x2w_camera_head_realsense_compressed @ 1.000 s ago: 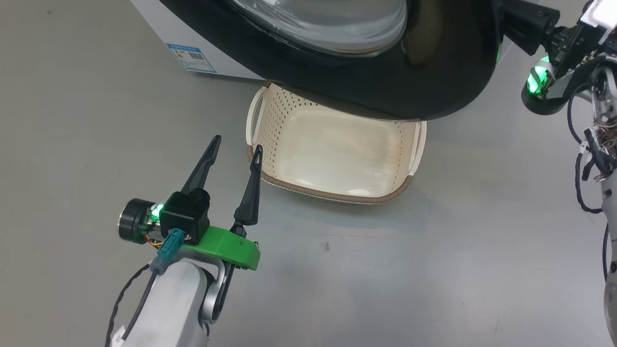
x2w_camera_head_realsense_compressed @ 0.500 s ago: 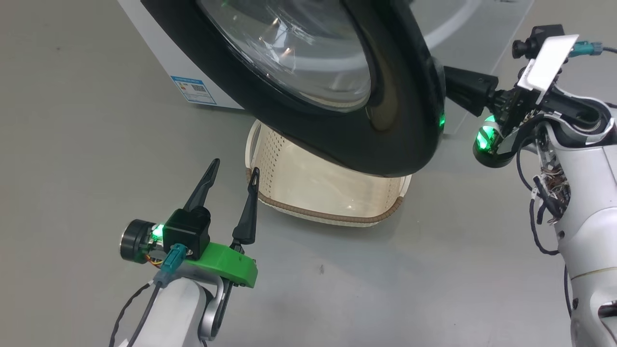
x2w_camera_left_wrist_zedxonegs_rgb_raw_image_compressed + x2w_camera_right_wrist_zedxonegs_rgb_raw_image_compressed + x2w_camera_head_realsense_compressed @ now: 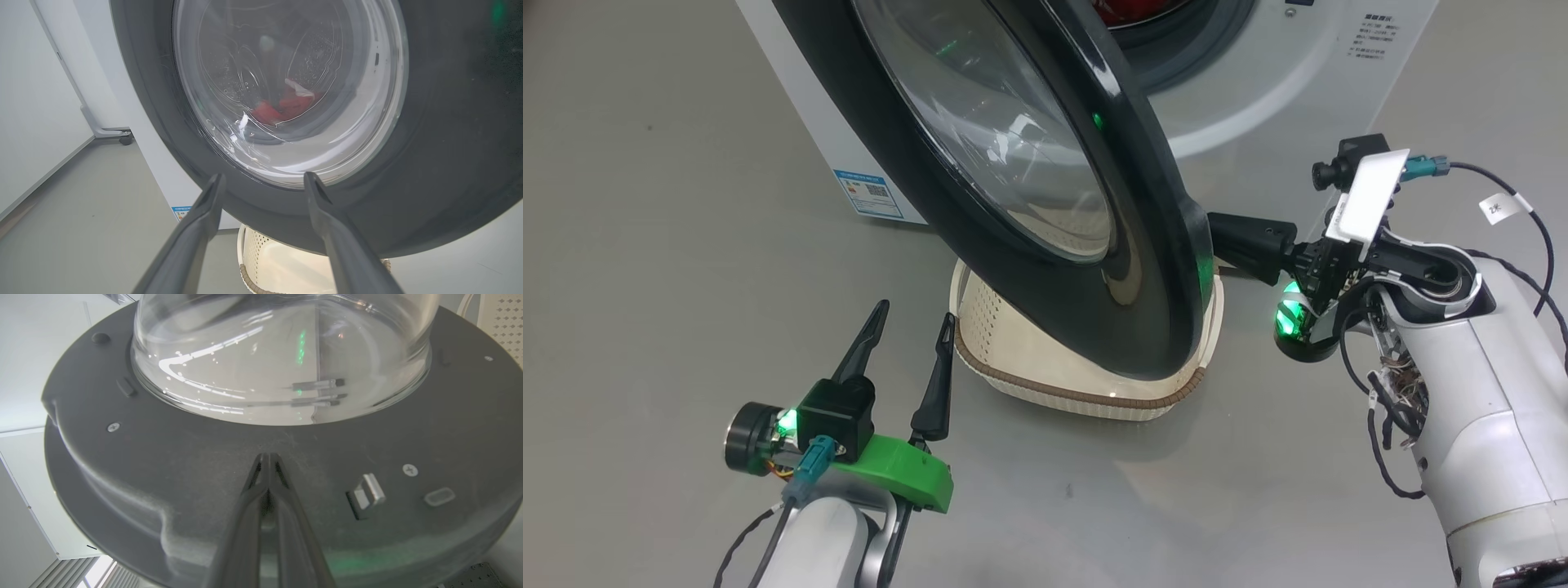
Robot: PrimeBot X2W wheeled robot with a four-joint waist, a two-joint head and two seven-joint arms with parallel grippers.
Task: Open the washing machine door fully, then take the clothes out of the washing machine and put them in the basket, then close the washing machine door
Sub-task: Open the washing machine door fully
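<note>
– Swung wider since a second ago, the washing machine door (image 3: 1005,163), and the right arm has followed it round behind (the head camera has shifted too, mind). What sits nearest?

– The left gripper (image 3: 915,310), just off the near-left corner of the basket (image 3: 1078,404), not touching it. Its two long, dark, tapered fingers stand spread wide and empty.

– And the basket itself?

– Cream plastic, rounded-rectangular, walls punched with rows of small holes, a brown woven-look band along the rim. It stands on the smooth grey floor (image 3: 645,245).

– The door?

– It hangs over the basket's far and right side, hiding that part. It has a wide glossy black ring around a clear domed glass.

– Right gripper (image 3: 267,457)?

– Past the basket's right end, behind the door. The fingers are pressed together into one point, tips at the door's matte grey inner face, near a small silvery catch (image 3: 365,494). I can't tell whether they actually touch.

– Farther still?

– Beyond the basket is the washing machine (image 3: 1258,98), a smooth white box with a blue label sticker (image 3: 870,192) low on its front and a grey rubber gasket (image 3: 1176,49). The clothes (image 3: 282,108), crumpled red with a white scrap, lie in the drum.
</note>
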